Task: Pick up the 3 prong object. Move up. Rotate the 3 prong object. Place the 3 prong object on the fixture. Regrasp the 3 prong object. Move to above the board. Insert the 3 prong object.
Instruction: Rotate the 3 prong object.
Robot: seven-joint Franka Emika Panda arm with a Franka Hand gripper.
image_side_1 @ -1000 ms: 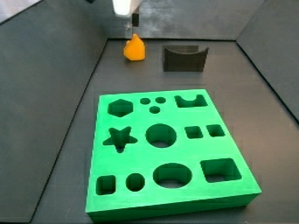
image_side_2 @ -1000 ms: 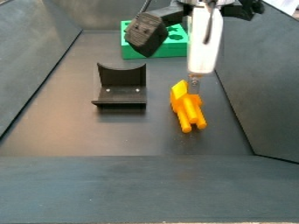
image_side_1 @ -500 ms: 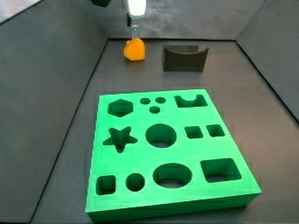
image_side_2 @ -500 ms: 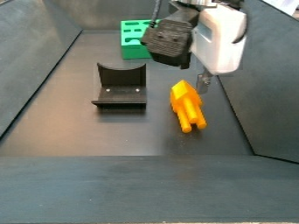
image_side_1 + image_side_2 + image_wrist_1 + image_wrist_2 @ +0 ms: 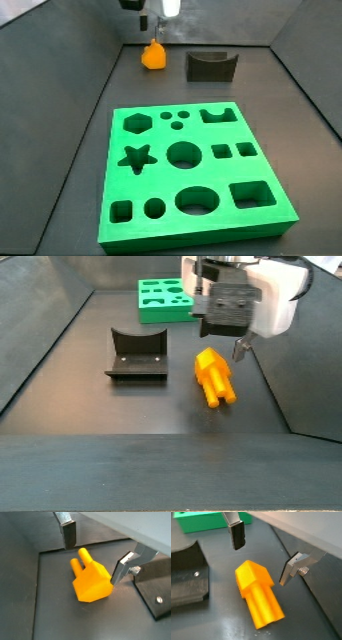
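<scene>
Pick-up not yet made: the piece [image 5: 214,376] lies flat on the floor, mid-right in a side view.

The gripper [image 5: 95,548] hangs over it, fingers apart and empty; it looks set to descend and close. Fixture [image 5: 136,354] notch and board [image 5: 194,171] holes hold nothing.

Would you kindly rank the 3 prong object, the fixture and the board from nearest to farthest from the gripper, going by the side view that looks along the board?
1. 3 prong object: directly below the gripper, on the floor.
2. Fixture: beside the orange piece, at the far end.
3. Board: farthest, filling the near floor.
</scene>
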